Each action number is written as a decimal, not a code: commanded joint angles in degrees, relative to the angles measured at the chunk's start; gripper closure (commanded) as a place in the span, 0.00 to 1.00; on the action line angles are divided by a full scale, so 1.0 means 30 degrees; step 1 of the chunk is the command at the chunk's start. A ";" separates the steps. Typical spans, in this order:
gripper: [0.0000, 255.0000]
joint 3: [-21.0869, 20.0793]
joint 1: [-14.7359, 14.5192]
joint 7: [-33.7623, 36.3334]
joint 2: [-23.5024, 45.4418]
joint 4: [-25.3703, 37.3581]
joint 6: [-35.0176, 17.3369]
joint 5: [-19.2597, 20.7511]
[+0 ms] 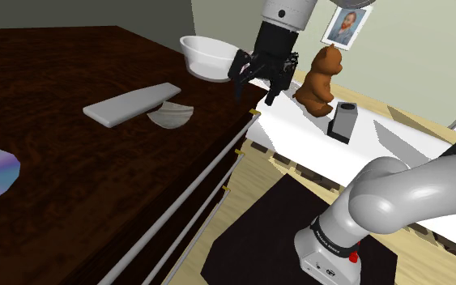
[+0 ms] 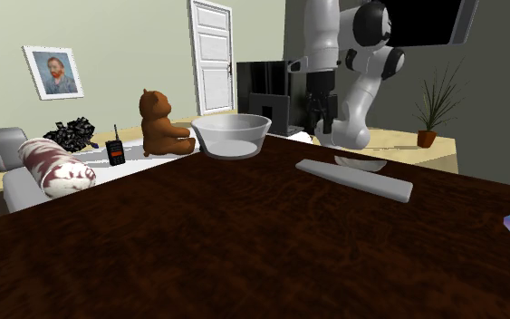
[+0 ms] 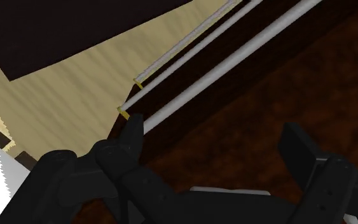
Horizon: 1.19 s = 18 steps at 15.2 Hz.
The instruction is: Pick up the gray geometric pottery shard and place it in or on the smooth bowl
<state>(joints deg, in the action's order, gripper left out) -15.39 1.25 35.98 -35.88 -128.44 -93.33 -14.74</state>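
Shoulder view, arm pointing down at table edge, end effector spread, empty, near bowl

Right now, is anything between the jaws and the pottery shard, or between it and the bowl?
Nothing visible blocks either. The open jaws hang above the table edge, bare tabletop between them and the shard. The grey slab lies beside the shard, its end near the line to the bowl.

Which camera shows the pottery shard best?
Shoulder view: the shard is seen from above on the table, beside a grey slab. The second exterior view catches its rim behind that slab; the wrist view faces the table's edge.
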 commanded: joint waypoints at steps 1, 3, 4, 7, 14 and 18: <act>0.00 -0.0722 0.0101 0.1899 0.1017 0.0857 -0.0084 -0.0881; 0.00 -0.1345 0.0235 0.3613 0.2067 0.1754 -0.0248 -0.1600; 0.00 -0.1649 0.0310 0.4465 0.2616 0.2228 -0.0353 -0.1928; 0.00 -0.2513 0.0524 0.7007 0.4360 0.3746 -0.0760 -0.2755; 0.00 -0.3726 0.0679 1.0574 0.7057 0.5663 -0.2032 -0.3557; 0.00 -0.3990 0.0544 1.0515 0.7075 0.4739 -0.3030 -0.3686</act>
<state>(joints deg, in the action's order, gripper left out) -27.08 3.01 67.43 -14.78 -113.67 -101.62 -25.72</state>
